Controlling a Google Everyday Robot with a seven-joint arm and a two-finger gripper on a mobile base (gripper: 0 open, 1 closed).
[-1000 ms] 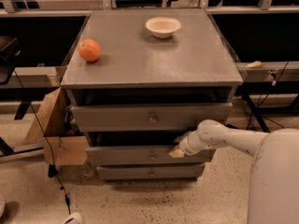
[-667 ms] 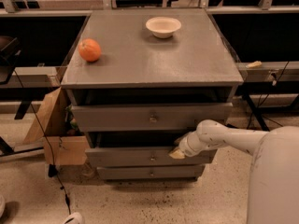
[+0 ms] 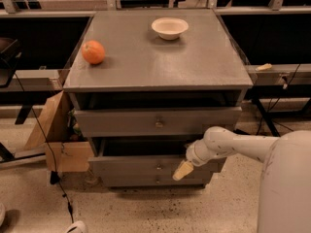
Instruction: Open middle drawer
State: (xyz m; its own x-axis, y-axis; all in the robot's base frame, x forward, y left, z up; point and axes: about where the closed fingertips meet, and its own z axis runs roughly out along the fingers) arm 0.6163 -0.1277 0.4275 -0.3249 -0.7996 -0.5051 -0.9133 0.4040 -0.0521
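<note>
Since the earlier frame, the middle drawer [image 3: 131,166] had slid slightly farther out of the cabinet [image 3: 155,67], and the gripper [image 3: 183,171] had stayed at about the same height. The drawer's long axis ran left to right and its flat front faced the camera, partly open between the top drawer [image 3: 121,123] and the bottom drawer [image 3: 126,181]; its interior lay in shadow and its right end was hidden behind the arm [image 3: 238,144]. The gripper overlapped that front just right of the central knob [image 3: 159,167]; it was fully open.
</note>
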